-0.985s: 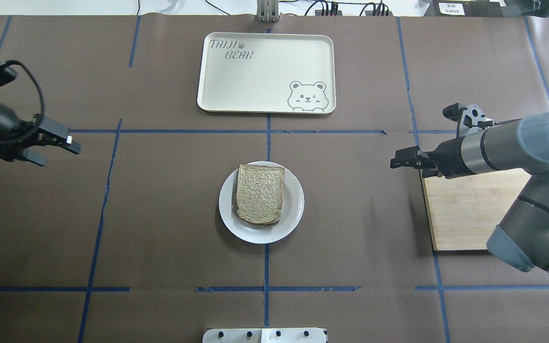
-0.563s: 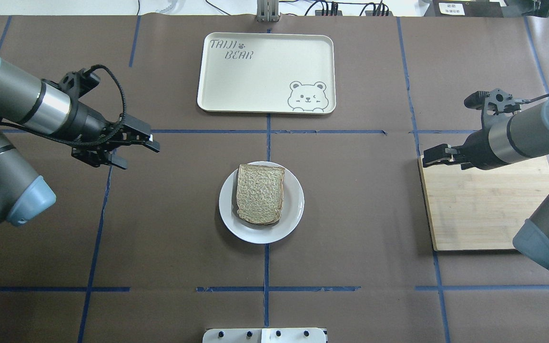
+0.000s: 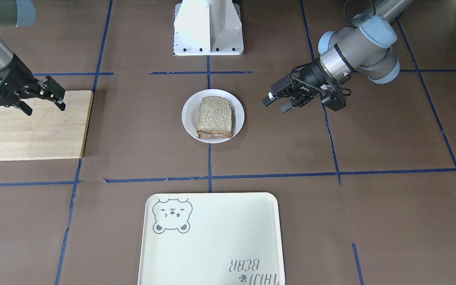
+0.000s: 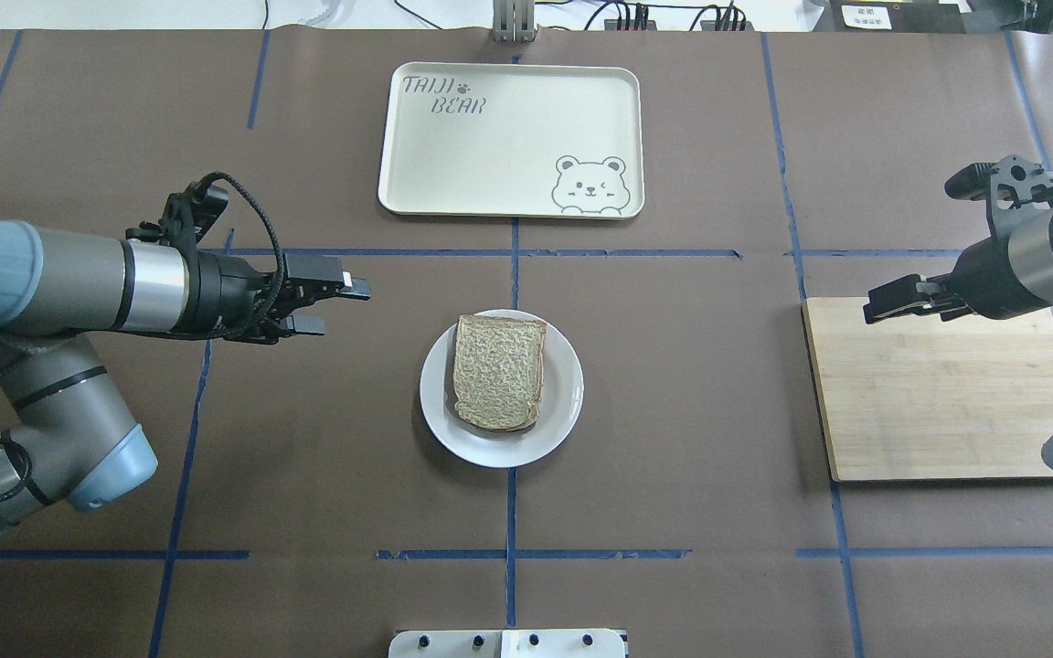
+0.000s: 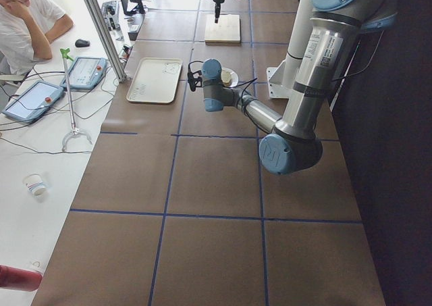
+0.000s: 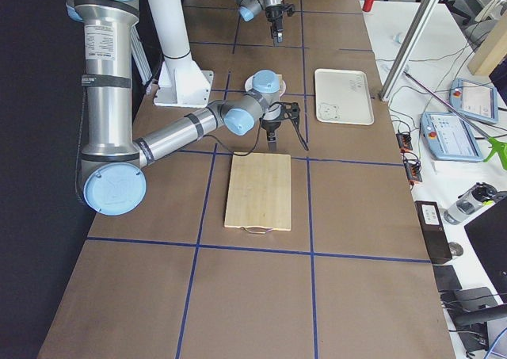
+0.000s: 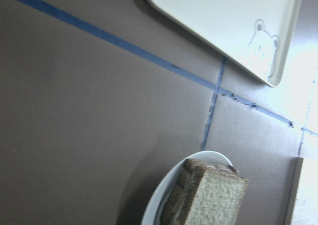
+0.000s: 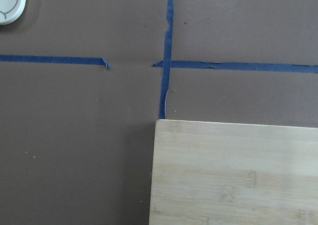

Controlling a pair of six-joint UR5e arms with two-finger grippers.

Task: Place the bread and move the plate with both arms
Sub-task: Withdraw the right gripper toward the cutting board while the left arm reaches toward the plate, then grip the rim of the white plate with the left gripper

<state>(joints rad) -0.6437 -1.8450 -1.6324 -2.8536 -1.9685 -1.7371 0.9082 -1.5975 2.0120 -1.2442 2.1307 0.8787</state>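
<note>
The bread [image 4: 499, 370], a plain brown slice, lies on top of a small stack on the round white plate [image 4: 566, 402] at the table's middle; they also show in the front view as bread [image 3: 215, 114] and plate [image 3: 188, 115]. My left gripper [image 4: 344, 309] is open and empty, in the air to the left of the plate and a little beyond it, apart from it [image 3: 274, 107]. Its wrist view shows the bread [image 7: 213, 195] and the plate's rim [image 7: 158, 207] at the bottom. My right gripper [image 4: 876, 306] is open and empty over the wooden board's far left corner [image 3: 46, 109].
A cream bear-print tray [image 4: 510, 137] lies beyond the plate, and it is empty. A wooden board [image 4: 938, 393] lies at the right, also in the right wrist view [image 8: 233, 175]. Blue tape lines cross the brown table cover. The white pedestal base [image 3: 208, 27] stands at the robot's side.
My left arm has swung in from the left edge toward the plate. My right arm has drawn back to the right, over the board. Bread and plate have not moved.
</note>
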